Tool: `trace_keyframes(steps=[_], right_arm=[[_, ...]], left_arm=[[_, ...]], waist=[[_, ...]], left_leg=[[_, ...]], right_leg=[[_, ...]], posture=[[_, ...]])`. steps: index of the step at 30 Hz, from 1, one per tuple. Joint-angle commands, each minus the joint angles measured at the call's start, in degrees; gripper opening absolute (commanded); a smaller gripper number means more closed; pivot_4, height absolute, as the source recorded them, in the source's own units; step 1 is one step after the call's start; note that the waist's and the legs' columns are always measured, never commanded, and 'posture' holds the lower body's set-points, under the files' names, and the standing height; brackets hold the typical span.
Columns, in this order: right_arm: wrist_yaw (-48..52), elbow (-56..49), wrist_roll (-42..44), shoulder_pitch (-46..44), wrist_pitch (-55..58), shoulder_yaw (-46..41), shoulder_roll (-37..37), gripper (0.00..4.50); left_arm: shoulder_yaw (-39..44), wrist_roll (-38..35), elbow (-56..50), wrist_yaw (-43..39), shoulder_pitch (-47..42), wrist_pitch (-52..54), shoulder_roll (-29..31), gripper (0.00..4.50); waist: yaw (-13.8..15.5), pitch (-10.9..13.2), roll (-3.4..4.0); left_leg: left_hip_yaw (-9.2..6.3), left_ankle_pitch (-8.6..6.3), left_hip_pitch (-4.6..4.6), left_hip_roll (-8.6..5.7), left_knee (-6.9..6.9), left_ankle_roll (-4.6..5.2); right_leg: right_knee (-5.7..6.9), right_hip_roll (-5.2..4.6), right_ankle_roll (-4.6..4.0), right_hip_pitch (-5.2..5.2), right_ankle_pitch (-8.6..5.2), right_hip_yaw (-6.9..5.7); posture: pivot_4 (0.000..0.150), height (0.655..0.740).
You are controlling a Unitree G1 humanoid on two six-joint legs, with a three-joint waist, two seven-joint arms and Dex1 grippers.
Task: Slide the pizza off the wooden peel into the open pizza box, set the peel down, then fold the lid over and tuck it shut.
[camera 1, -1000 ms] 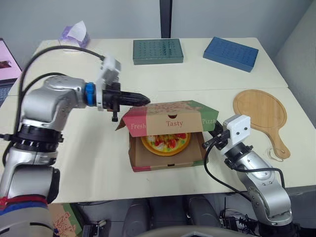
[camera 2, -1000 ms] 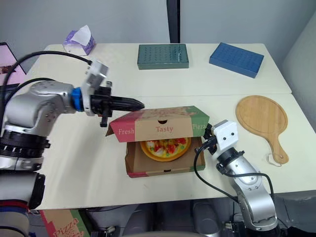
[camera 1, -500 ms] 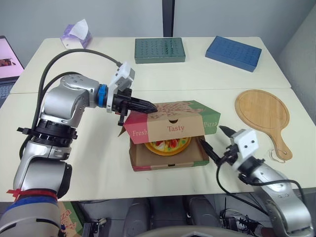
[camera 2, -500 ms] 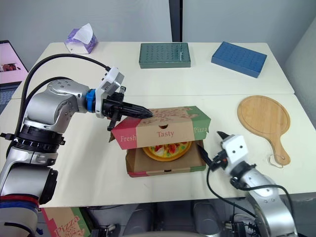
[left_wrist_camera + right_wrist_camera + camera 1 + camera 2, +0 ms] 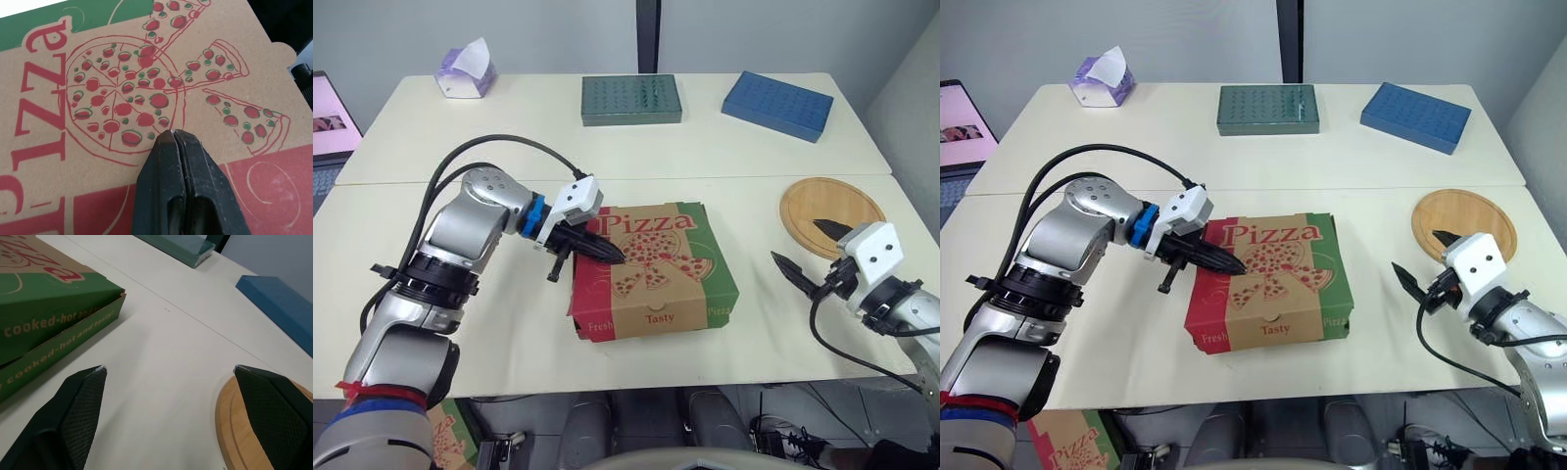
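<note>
From the head camera you have the pizza box at the middle of the near table, its lid folded down flat with the printed side up. Your left gripper reaches in from the box's 9 o'clock, its fingers pressed together, the tips lying on the lid by the printed pizza. The wooden peel lies flat on the table at the box's 3 o'clock, well apart from it. Your right gripper hangs between box and peel with its fingers spread wide, holding nothing. A green tray sits at the box's 12 o'clock, a blue box at 1 o'clock, a tissue box at 11 o'clock. In the left wrist view the two fingers meet with no gap and the tips touch the cardboard at the rim of the pizza drawing. In the right wrist view one finger is near the box's green side wall, the other over the peel's rim, with bare table between them.
</note>
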Motion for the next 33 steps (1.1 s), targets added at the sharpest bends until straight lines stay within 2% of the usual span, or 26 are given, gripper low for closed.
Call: trace_keyframes(steps=[1,2,5,12,14,17,21,27,30,33], right_arm=[[3.4,-0.1,0.7,-0.9,0.7,2.7,-2.2,4.08],[4.8,-0.4,1.1,-0.7,0.9,3.7,-2.9,3.85],[7.1,-1.6,2.9,-0.6,1.9,4.3,-4.1,2.78],[9.5,-4.6,10.7,-4.6,7.5,0.1,-6.5,0.20],[10.6,-5.8,14.3,-5.8,10.2,-0.7,-8.0,0.02],[12.4,-8.1,18.8,-7.7,13.2,-1.1,-10.5,0.72],[13.9,-11.7,22.9,-9.6,15.6,0.7,-13.2,2.16],[12.5,-12.8,15.5,-12.4,11.3,9.4,-14.0,4.27],[11.9,-12.4,14.7,-13.6,11.0,11.1,-13.2,4.27],[12.5,-11.5,10.2,-14.0,7.7,13.7,-13.7,4.27]], left_arm=[[2.1,-0.6,-0.8,-0.1,-1.7,0.4,-0.5,0.00],[2.7,-0.9,-0.7,0.0,-2.1,0.7,-0.5,0.00],[4.0,-2.0,-1.3,-0.1,-2.9,2.1,-0.3,0.00],[5.5,-2.1,-2.2,-0.5,-2.8,2.9,0.3,0.00],[5.5,-2.0,-2.1,-0.6,-3.0,2.9,0.1,0.00],[5.0,-1.7,-1.9,-1.1,-3.5,2.5,-0.3,0.00],[3.9,-1.3,-1.8,-2.1,-4.2,2.1,-1.0,0.00],[1.9,-1.5,-2.1,-2.3,-5.4,2.0,-2.8,0.00],[0.2,-2.0,-2.3,-2.3,-5.8,1.5,-3.1,0.00],[-1.2,-2.5,-2.2,-2.3,-6.4,1.5,-3.6,0.00]], waist=[[0.0,0.0,0.01],[0.1,0.0,0.01],[0.1,0.0,-0.01],[0.1,0.0,0.01],[0.2,0.0,0.01],[0.2,0.0,0.02],[0.3,0.0,0.01],[0.4,0.0,0.01],[0.3,0.0,0.01],[0.4,0.0,0.01]], left_leg=[[-0.01,0.00,0.00,0.00,0.00,0.00],[-0.01,0.00,0.00,0.00,0.00,0.00],[-0.01,0.00,-0.02,0.00,0.00,0.00],[-0.02,0.00,0.00,0.00,0.04,0.00],[-0.04,0.00,0.00,0.00,0.04,0.00],[-0.04,0.00,0.00,0.00,0.04,0.00],[-0.04,0.00,0.00,0.00,0.06,0.00],[-0.04,0.00,0.00,0.00,0.08,0.00],[-0.03,0.00,0.00,0.00,0.09,0.00],[-0.05,0.00,0.00,0.00,0.09,0.00]], right_leg=[[0.00,0.00,0.00,0.00,0.00,-0.01],[0.00,0.00,0.00,0.00,0.00,-0.01],[0.00,0.00,0.01,0.00,0.00,-0.02],[0.05,0.00,0.01,0.01,0.00,-0.02],[0.04,0.00,0.01,0.01,0.00,-0.04],[0.04,0.00,0.01,0.01,0.00,-0.04],[0.04,0.00,0.01,0.02,0.00,-0.04],[0.04,0.00,0.02,0.03,0.00,-0.04],[0.04,0.00,0.02,0.02,0.00,-0.04],[0.05,0.00,0.02,0.02,0.00,-0.05]], posture=[[0.150,0.7400],[0.150,0.7400],[0.150,0.7400],[0.150,0.7400],[0.150,0.7400],[0.150,0.7400],[0.150,0.7400],[0.150,0.7400],[0.150,0.7400],[0.150,0.7400]])
